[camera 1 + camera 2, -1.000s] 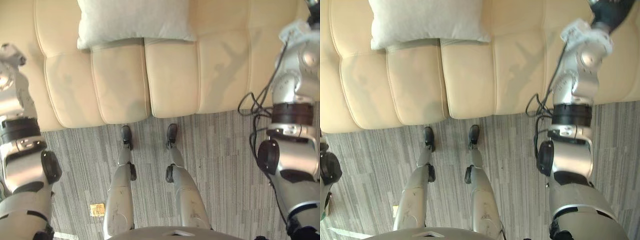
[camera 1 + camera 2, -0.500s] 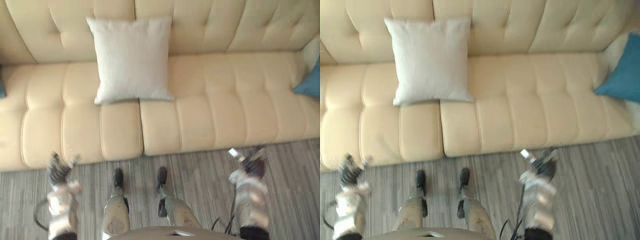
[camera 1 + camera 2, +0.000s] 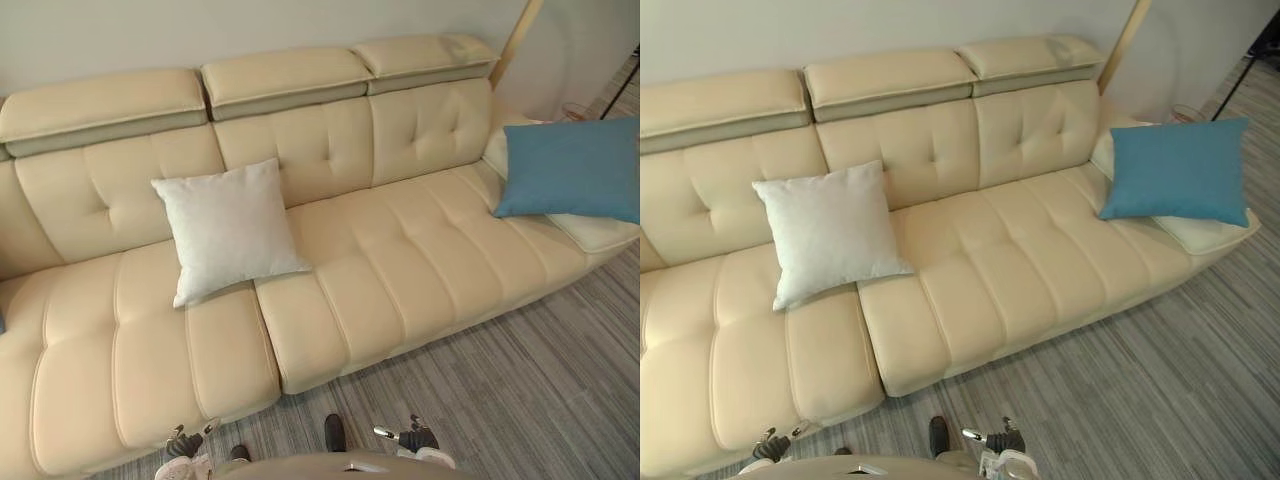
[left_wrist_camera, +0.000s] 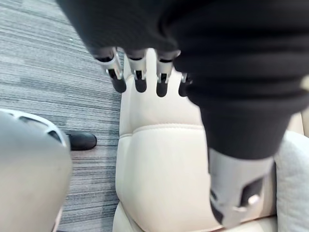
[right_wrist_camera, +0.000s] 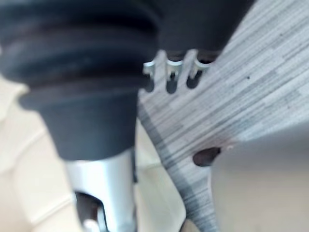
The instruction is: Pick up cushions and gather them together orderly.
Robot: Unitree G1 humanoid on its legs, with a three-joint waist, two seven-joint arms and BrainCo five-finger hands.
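Cream tufted leather sofa [image 3: 330,290] runs along the wall over grey striped carpet [image 3: 520,390], and the two cushions to be gathered lie well apart on it. A pale grey square fabric cushion [image 3: 228,230] leans against the backrest left of the middle. A blue square fabric cushion [image 3: 570,168] is propped at the far right end on a cream pad [image 3: 590,232]. The robot's left hand [image 4: 139,77] hangs low by the seat's front edge with its fingers straight and nothing in them. The right hand [image 5: 170,77] hovers over the carpet, fingers likewise loose and empty. To my eye the main risk is reach: both hands are far from either cushion, so a stretch from this spot could come up short. A soft cushion pinched by one corner may sag and slip out. The blue one sits near the sofa's end, where a clumsy nudge could tip it onto the floor. The leaning pale one could flop forward if brushed. I can read no brand, label or writing on anything.
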